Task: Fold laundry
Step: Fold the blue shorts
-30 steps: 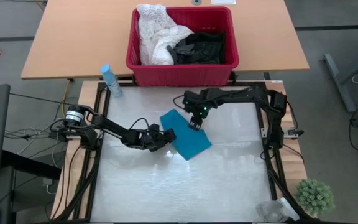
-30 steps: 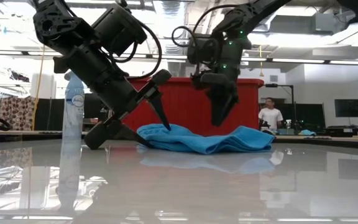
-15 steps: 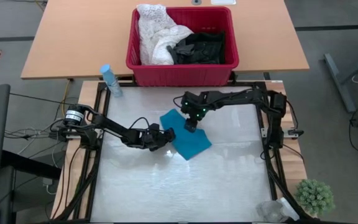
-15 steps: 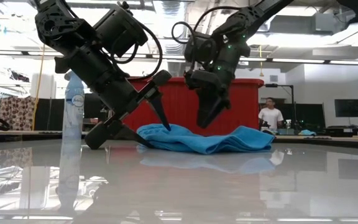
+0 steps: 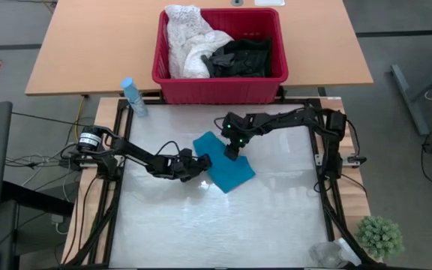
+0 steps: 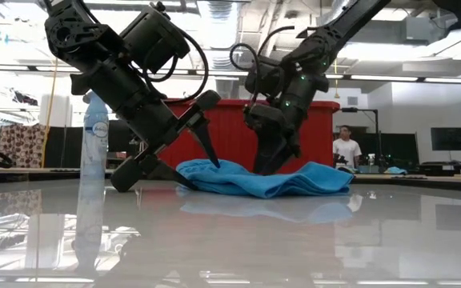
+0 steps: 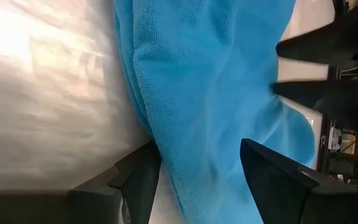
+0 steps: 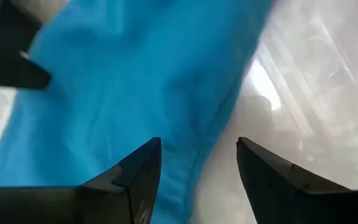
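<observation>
A small teal garment (image 5: 225, 168) lies rumpled and partly folded on the white table, a little beyond its middle. My left gripper (image 5: 203, 163) reaches in from the table's left and stands open about the garment's left edge (image 7: 160, 143). My right gripper (image 5: 232, 153) comes down from the far right, open, with its fingers on either side of the garment's far right edge (image 8: 219, 124). More laundry fills the red basket (image 5: 216, 90) beyond the table: a white lacy piece (image 5: 186, 37) and black garments (image 5: 242, 56). My left gripper slants down from the table's left. One finger lies low beside the garment's left edge and the other's tip (image 6: 212, 158) meets the top of the fold there; nothing is pinched. My right gripper points steeply down, its fingertips (image 6: 264, 166) at the garment's top surface near its far edge. I cannot tell whether they touch it.
A pale blue spray bottle (image 5: 133, 97) stands at the table's far left corner. A small green plant (image 5: 381, 236) sits off the near right corner. A person (image 6: 346, 148) stands far back in the room. The table's near half is bare white surface.
My right gripper has come down toward the teal garment and tipped more steeply, its fingers spreading a little wider. The garment lies as before, and my left gripper has kept still.
</observation>
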Tool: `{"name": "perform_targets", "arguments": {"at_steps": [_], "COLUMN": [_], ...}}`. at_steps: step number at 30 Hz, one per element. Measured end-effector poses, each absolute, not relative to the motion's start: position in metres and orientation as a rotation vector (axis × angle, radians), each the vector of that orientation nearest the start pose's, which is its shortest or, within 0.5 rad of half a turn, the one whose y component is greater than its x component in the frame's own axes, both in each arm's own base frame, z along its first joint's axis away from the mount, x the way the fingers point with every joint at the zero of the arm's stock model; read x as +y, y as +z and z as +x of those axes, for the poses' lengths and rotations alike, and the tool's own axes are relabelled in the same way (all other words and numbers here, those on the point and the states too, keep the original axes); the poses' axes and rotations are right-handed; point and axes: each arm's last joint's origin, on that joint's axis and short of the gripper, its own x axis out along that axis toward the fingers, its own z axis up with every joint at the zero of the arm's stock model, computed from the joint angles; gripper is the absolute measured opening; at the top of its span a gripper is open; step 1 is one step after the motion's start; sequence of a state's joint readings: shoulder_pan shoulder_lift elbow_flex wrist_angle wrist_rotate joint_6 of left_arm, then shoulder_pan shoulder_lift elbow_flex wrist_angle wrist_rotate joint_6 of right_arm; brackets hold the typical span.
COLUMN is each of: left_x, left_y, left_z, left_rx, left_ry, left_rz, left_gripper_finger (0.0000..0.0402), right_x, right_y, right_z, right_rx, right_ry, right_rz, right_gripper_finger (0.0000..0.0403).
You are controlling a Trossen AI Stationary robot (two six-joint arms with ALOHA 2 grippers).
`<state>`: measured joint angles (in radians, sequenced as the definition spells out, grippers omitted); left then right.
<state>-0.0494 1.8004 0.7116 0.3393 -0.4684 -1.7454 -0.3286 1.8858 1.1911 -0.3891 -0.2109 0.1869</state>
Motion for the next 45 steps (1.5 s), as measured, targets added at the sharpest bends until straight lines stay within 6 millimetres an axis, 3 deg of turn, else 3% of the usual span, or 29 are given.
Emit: {"name": "perform_targets", "arguments": {"at_steps": [15,20,28,35,39,41,45], "left_x": [-0.002,-0.002,0.003,0.007,0.008,0.009,0.009], "left_y": [0.102,0.099,0.096,0.091,0.094,0.095,0.096], "left_z": [0.314,0.314,0.311,0.318,0.321,0.321,0.320], "left_rx": [0.211,0.218,0.240,0.260,0.257,0.259,0.263], "left_ry": [0.923,0.937,0.988,0.989,1.005,1.000,1.003], "left_rz": [-1.431,-1.425,-1.418,-1.394,-1.343,-1.326,-1.305], "left_gripper_finger": [0.0218,0.0212,0.0120,0.0054,0.0011,0.0005,0.0002], "right_x": [-0.111,-0.108,-0.107,-0.102,-0.097,-0.096,-0.100], "right_y": [0.137,0.131,0.131,0.131,0.130,0.130,0.133], "right_z": [0.362,0.364,0.364,0.367,0.368,0.368,0.368], "right_rx": [0.977,0.990,0.987,0.976,0.976,0.980,0.958], "right_ry": [-0.232,-0.236,-0.223,-0.164,-0.171,-0.171,-0.168], "right_rz": [0.467,0.449,0.434,0.492,0.518,0.539,0.595], "right_gripper_finger": [0.0233,0.0205,0.0111,0.0083,0.0044,0.0022,0.0021]}}
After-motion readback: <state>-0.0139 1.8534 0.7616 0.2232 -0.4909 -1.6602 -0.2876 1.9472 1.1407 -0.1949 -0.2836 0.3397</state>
